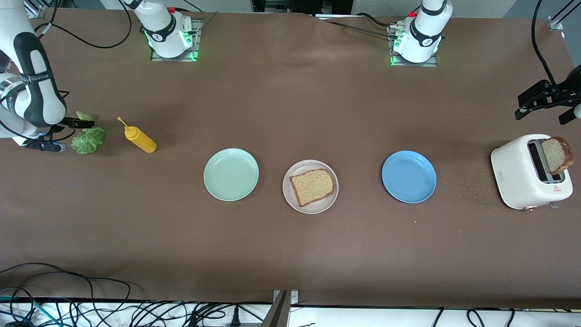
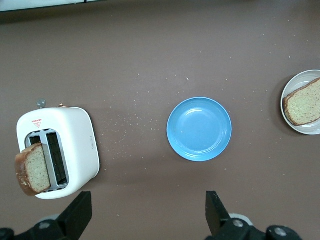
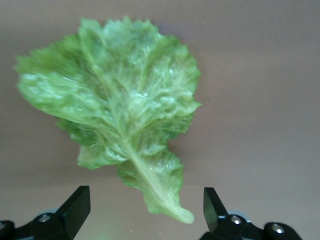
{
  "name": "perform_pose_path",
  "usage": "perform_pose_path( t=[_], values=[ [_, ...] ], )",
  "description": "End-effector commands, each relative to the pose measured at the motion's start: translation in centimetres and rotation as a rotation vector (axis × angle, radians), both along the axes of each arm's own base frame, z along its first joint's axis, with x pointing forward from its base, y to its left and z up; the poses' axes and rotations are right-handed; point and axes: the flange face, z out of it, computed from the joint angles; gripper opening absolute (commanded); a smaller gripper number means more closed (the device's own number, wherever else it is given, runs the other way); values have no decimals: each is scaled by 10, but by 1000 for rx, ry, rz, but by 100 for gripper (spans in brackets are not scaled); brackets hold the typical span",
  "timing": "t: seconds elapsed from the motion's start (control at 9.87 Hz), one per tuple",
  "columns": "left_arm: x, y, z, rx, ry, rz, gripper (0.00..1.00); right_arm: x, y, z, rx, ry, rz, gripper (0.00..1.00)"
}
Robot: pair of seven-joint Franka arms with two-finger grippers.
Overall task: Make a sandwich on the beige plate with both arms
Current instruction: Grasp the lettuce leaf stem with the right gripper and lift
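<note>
Front view, centre of frame: the round, shallow pale beige plate (image 1: 310, 186) sits on the brown table (image 1: 290, 245) between a round mint green plate (image 1: 231, 174) and a round blue plate (image 1: 409, 176). One square-ish slice of brown wholegrain bread with darker crust (image 1: 312, 186) lies flat on the beige plate.

Right edge of the front view: a white two-slot toaster (image 1: 526, 172) stands at the left arm's end of the table, with a second brown bread slice (image 1: 556, 156) sticking up, tilted, from one slot. The black two-finger left gripper (image 1: 544, 105) hangs in the air above the table, just up-frame of the toaster, fingers spread wide and holding nothing. In the left wrist view its fingertips (image 2: 79, 212) frame bare table, with the toaster and its slice at lower left, well apart from the fingers.

Left edge of the front view: a crinkly green lettuce leaf (image 1: 87, 138) lies on the table at the right arm's end, beside a yellow squeeze bottle (image 1: 140, 139) lying on its side. The black right gripper (image 1: 56, 135) is low, right beside the leaf, fingers parted and empty. In the right wrist view the leaf fills the frame centre, its stem end pointing down between the two fingertips (image 3: 76, 206); contact cannot be told.
</note>
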Motion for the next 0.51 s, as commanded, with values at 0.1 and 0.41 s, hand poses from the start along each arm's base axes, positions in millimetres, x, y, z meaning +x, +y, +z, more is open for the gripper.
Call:
perform_pose_path(
  t=[0.1,0.41],
  values=[
    [3,1,4,-12,8,-17,100,-3,-3,-23,7,3,24,100],
    [3,1,4,-12,8,-17,100,-1,-4,-18,11,-1,29,9]
  ],
)
